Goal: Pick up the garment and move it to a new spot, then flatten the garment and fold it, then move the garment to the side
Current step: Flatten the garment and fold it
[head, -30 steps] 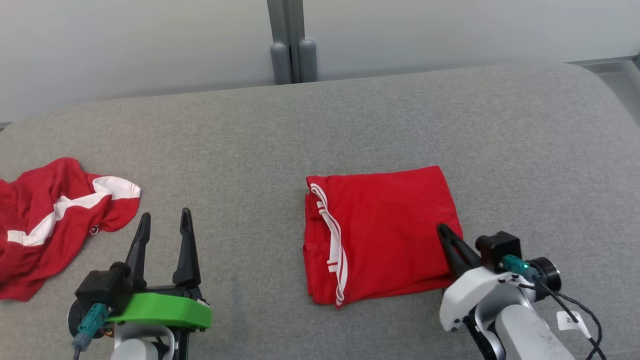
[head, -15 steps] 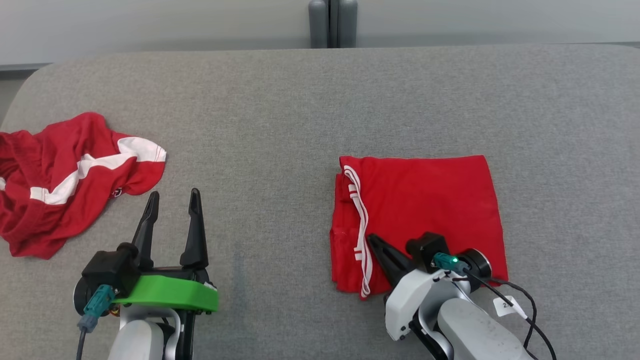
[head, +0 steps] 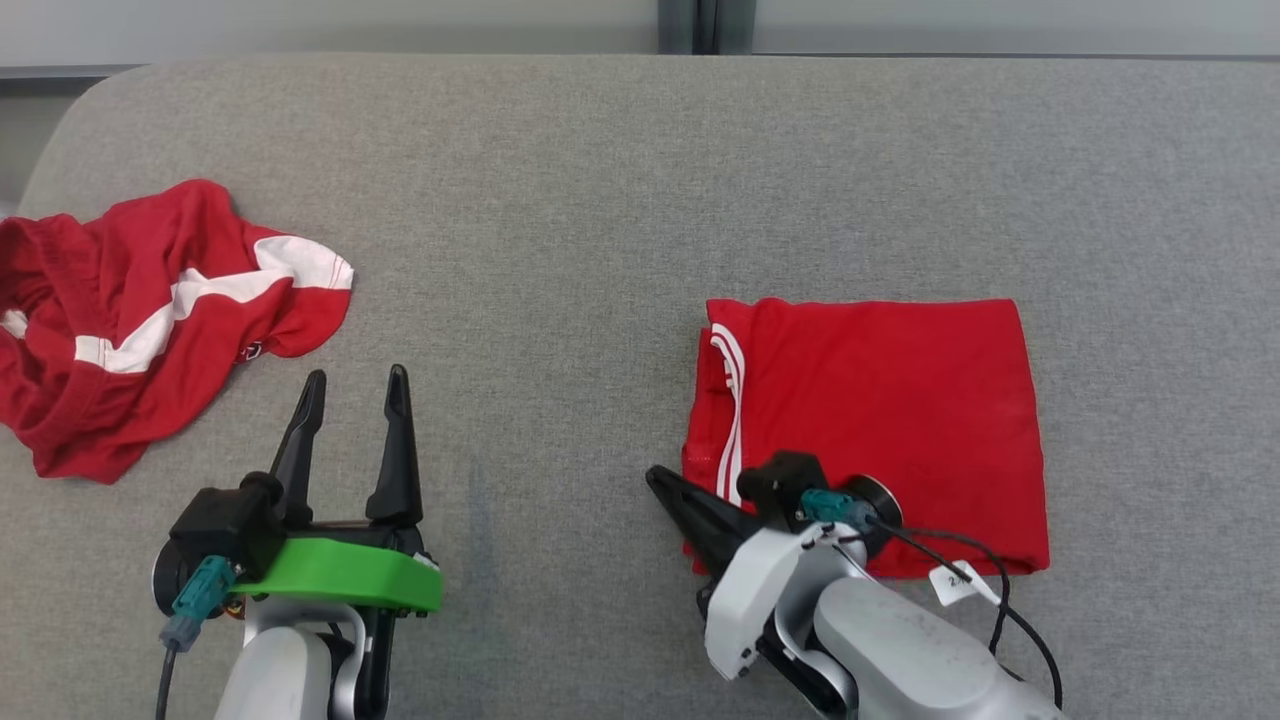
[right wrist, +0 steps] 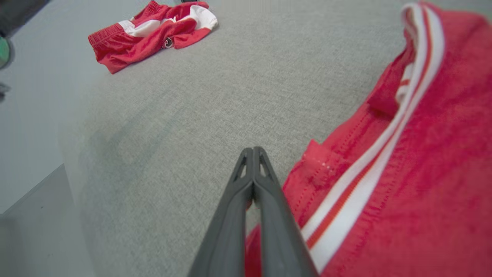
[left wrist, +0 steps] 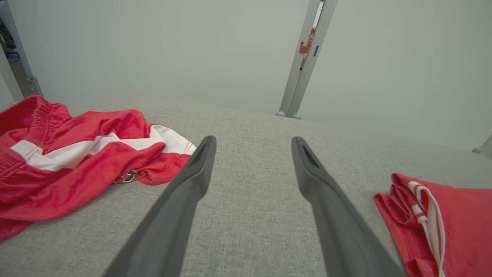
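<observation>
The garment (head: 880,400) is a red piece with white stripes, lying folded into a flat rectangle on the right of the grey padded surface (head: 560,200). My right gripper (head: 655,475) is shut, its fingers low across the garment's near left corner and the tips just past the left edge. In the right wrist view the shut tips (right wrist: 252,150) point over bare grey fabric beside the garment's striped edge (right wrist: 423,173), with nothing seen between them. Well left of the garment (left wrist: 461,215), my left gripper (head: 356,375) stands open and empty, and its fingers (left wrist: 253,140) frame bare surface.
A second red garment with white bands (head: 150,320) lies crumpled at the surface's left edge, also seen from both wrists (left wrist: 77,161) (right wrist: 153,27). A pale wall with a grey post (left wrist: 303,57) stands behind the surface.
The head camera has shifted. My shut right gripper has swept left along the folded garment's near edge, from its right corner to its left corner. The left gripper has stayed open and still.
</observation>
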